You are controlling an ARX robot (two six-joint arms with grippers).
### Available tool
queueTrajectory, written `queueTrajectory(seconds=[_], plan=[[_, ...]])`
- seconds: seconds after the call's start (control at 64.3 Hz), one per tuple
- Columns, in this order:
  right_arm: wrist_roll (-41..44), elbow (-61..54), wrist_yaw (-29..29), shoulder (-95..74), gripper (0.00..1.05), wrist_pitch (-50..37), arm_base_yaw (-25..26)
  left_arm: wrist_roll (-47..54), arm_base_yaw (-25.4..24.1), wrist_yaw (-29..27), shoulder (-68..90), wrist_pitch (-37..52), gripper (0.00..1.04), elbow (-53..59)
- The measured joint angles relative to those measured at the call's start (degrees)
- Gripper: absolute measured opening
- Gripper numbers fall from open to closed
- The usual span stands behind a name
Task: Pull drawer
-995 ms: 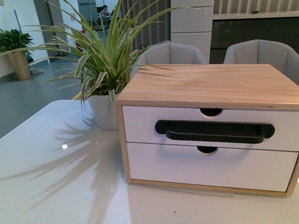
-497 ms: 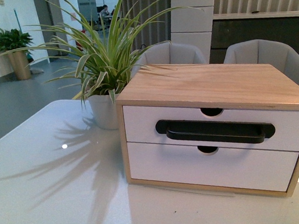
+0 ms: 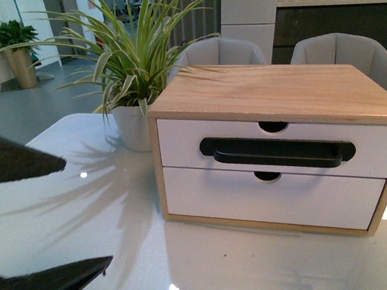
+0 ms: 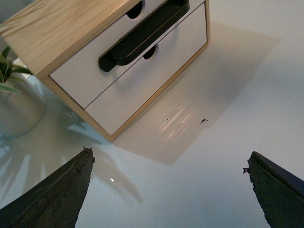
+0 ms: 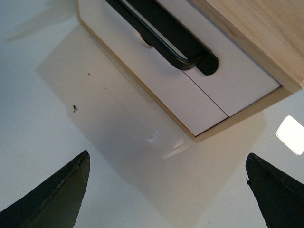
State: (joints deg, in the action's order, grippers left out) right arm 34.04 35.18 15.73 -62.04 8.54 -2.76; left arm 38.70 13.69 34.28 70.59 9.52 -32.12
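Observation:
The drawer (image 3: 180, 145) is the upper one in a light wood cabinet (image 3: 278, 94), shut flush, white-fronted with a long black bar handle (image 3: 277, 152) and a half-round notch. My left gripper (image 3: 89, 208) enters the front view from the left, open and empty, well short of the cabinet. In the left wrist view the left gripper (image 4: 169, 154) hangs over bare table, with the handle (image 4: 142, 33) ahead. The right gripper (image 5: 167, 156) is open over the table too, with the handle (image 5: 166, 38) and drawer (image 5: 240, 71) ahead. The front view does not show the right gripper.
Below the drawer sits a plain white drawer front (image 3: 276, 202) with only a notch. A potted spider plant (image 3: 127, 69) stands just left of the cabinet. The glossy white table (image 3: 123, 263) carries both. Grey chairs (image 3: 340, 57) stand behind.
The left gripper's dark fingers have come into the front view from the left; they were absent before. The drawer stays shut.

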Motion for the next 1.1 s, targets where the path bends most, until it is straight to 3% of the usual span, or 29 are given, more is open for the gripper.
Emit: queueTrajectory(seconds=[0.155,0.451,1.104], plan=[[5.05,2.56,1.31,-3.80,0.96,1.57,-1.49,7.15,1.99,3.23,5.92,-4.59,0.97,-6.62],[12.13,6.27,5.01,-10.32,0.96,2.60,-3.69,21.73,6.95,3.85,16.96,-17.68,0.97,-18.16],[15.76,14.95,6.86,-22.62,0.96,-0.68,-3.45,26.60,11.69,1.84,33.62,-17.38,0.97,-34.07]])
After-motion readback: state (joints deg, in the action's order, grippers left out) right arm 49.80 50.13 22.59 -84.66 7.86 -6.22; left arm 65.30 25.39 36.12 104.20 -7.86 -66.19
